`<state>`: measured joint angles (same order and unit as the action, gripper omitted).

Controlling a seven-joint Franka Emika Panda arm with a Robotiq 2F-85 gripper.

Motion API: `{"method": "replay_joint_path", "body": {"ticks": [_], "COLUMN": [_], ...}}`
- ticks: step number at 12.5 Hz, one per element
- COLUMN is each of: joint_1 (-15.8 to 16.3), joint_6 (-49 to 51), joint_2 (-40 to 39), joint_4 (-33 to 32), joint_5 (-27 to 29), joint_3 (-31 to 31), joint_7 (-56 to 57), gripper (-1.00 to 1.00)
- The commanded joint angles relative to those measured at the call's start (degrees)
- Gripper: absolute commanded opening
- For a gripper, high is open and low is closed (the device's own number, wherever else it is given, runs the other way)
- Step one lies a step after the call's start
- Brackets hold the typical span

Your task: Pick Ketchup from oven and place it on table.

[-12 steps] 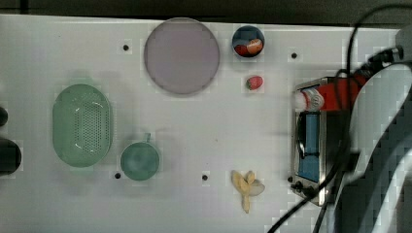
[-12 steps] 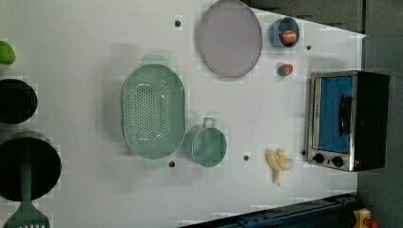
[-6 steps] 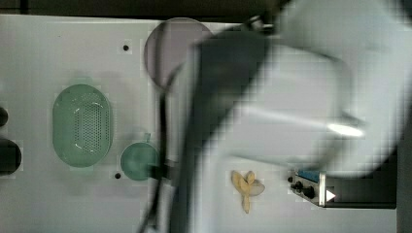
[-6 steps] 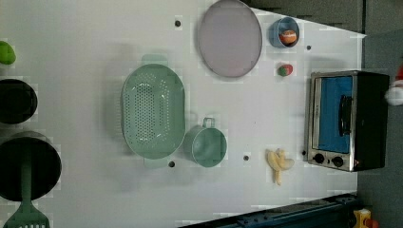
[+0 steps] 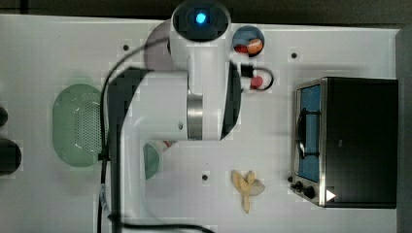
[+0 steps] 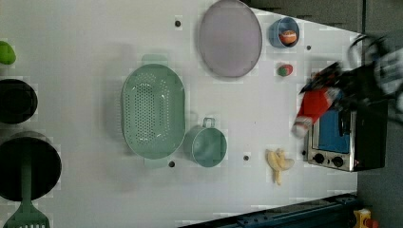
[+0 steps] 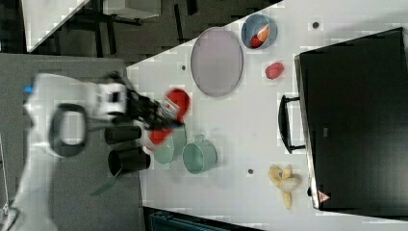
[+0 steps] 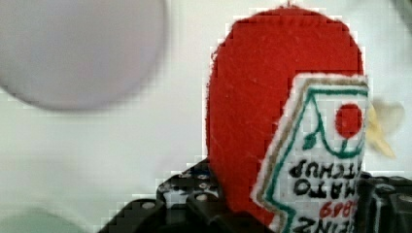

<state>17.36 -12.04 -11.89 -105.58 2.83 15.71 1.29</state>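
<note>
We see the gripper (image 7: 156, 115) clamped on the ketchup (image 7: 169, 115): in the wrist view the black fingers (image 8: 194, 201) press against the red felt body of the bottle (image 8: 272, 126) near its label. The bottle is lifted clear of the table (image 7: 250, 120), held in the air. In the right view it hangs over the table's edge nearest the arm, above the green colander (image 7: 166, 149) and beside the teal cup (image 7: 199, 156). In the left view the bottle (image 6: 316, 107) appears tilted, white cap lowest, in front of the oven (image 6: 344, 137). In the top view the white arm (image 5: 194, 87) covers the middle of the table (image 5: 48, 53), and the oven (image 5: 359, 141) sits at the top view's right, with the banana peel (image 5: 248, 187) just to its left
</note>
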Motion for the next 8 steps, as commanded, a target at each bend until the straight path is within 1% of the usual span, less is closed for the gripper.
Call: {"method": "replay_joint_path", "body": {"ticks": [1, 3, 5, 7, 8], "joint_1": [-3.0, -2.9, -2.9, -2.9, -2.9], "joint_6": [-9.7, -19.2, -27.8, -32.9, -33.8], "joint_2": [-0.6, -1.7, -3.7, -6.4, -7.7], "joint_4": [-7.1, -13.8, -18.5, -20.8, -21.0], "joint_5": [0.8, 0.8, 0.8, 0.8, 0.9], "joint_3": [1.8, 1.5, 1.0, 0.4, 0.2], "joint_7": [-1.6, -1.6, -1.8, -2.1, -2.1], "gripper": [0.27, 0.26, 0.27, 0.27, 0.35]}}
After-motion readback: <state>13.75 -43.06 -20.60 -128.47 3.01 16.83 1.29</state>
